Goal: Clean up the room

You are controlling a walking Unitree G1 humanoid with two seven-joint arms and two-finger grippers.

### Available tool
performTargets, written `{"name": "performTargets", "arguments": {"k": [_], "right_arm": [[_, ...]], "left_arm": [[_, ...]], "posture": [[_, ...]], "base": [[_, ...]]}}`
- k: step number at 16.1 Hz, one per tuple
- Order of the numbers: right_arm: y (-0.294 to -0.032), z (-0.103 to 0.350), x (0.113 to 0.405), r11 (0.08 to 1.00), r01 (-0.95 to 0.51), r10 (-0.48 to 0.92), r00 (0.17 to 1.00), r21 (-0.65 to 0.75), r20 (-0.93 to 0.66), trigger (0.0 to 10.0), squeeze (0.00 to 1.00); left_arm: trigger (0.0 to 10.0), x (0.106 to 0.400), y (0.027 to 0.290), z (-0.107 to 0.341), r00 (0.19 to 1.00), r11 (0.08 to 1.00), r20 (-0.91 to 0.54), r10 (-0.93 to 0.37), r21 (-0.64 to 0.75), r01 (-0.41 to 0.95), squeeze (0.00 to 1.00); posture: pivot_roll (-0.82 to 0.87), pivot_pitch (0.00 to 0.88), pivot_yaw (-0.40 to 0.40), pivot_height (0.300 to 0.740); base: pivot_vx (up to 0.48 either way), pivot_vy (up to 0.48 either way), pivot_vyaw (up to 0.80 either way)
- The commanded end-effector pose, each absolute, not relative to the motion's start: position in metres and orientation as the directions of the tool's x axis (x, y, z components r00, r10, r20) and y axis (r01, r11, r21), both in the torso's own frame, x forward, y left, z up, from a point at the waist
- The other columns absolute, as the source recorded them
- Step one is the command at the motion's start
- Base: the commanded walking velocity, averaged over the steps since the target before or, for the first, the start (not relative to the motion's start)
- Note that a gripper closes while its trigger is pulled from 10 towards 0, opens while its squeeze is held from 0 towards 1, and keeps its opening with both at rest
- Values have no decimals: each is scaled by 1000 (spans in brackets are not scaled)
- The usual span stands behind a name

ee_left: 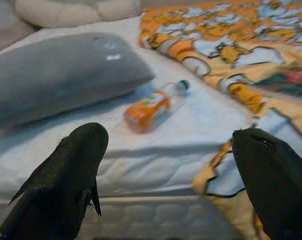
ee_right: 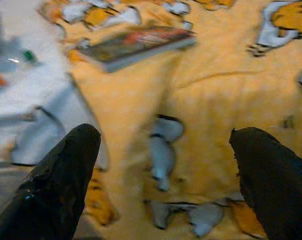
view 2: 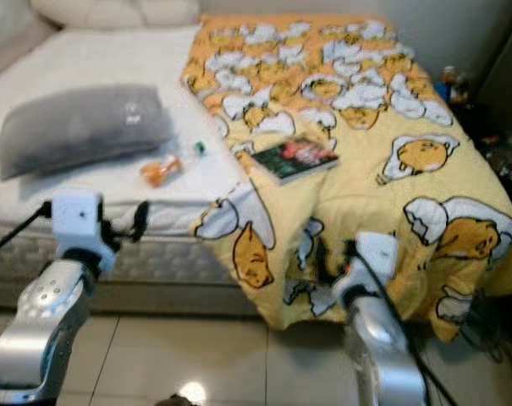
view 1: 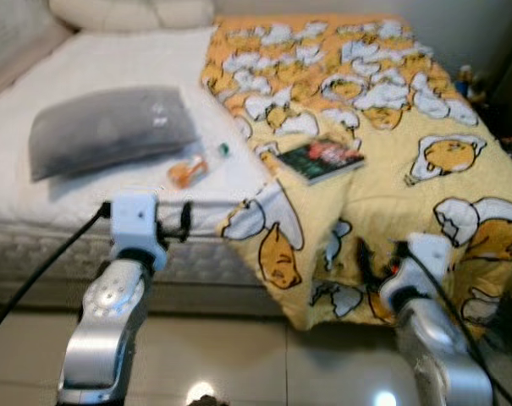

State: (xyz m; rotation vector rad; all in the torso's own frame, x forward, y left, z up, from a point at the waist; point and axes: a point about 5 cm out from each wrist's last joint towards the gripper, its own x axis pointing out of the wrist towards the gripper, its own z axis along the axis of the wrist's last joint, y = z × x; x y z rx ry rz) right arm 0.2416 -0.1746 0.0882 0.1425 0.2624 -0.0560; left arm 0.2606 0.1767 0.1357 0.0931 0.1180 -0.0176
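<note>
The robot stood at the near edge of the bed [view 1: 86,63], both arms raised toward it. The left gripper [ee_left: 165,165] had its fingers spread wide and held nothing, aimed at a plastic bottle [view 1: 188,170] with an orange label that lay on its side on the white mattress, just right of the grey pillow [view 1: 112,128]. The right gripper [ee_right: 163,170], likewise wide and empty, hovered over the yellow patterned blanket [view 1: 408,110], with a book [view 1: 322,159] lying farther off. Judged step: approaching the bottle. It would be best gripped across its body, clear of the pillow.
</note>
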Motion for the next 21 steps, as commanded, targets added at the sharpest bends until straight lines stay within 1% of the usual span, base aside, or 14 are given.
{"name": "performTargets", "arguments": {"k": [1,17,19,21], "right_arm": [[-180,87,239,988,90,-51,960,129,-276,10000,0],[-175,89,241,988,77,-38,960,131,-277,10000,0],[-174,92,242,989,73,-36,963,127,-267,10000,0],[-172,92,244,995,42,-16,966,96,-259,10000,0]], "left_arm": [[10000,261,174,137,993,996,-115,-23,85,32,1000],[10000,261,177,139,993,997,-122,-10,80,19,1000],[10000,262,177,139,992,997,-124,-11,73,20,1000],[10000,261,177,138,993,1000,-119,12,28,-9,1000]], "posture": [[-90,43,48,740],[-81,64,59,740],[-85,66,62,740],[-91,60,56,740]], "base": [[0,292,0],[0,299,0],[0,313,0],[0,157,0]]}}
